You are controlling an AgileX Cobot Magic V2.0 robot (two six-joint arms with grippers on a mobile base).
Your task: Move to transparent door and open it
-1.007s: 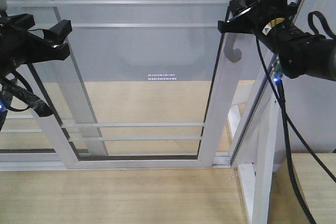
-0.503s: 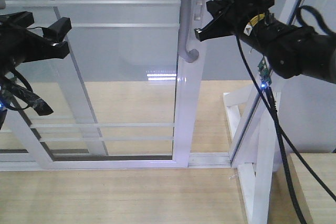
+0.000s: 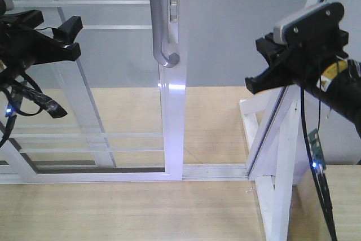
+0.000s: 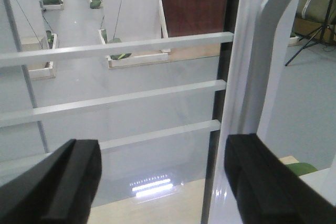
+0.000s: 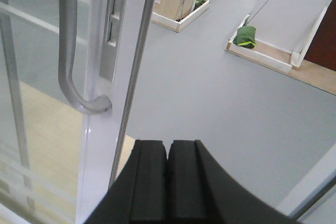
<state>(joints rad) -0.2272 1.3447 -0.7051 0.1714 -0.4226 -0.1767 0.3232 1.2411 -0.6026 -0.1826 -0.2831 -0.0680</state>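
Exterior front-facing view: the transparent door point(image 3: 172, 117) is now slid well left of the white support post point(image 3: 285, 162), gap opened wide. Right pincer point(image 5: 168, 153), pressed together, is pulled back off the handle point(image 3: 158, 21) toward the post; left pincer point(image 4: 163, 148) is spread, empty. Not done yet, it seems.

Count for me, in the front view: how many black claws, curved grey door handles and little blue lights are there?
Black robot grippers: 2, the left gripper and the right gripper
Curved grey pull handle: 1
Small blue lights: 2, the left light and the right light
Total: 5
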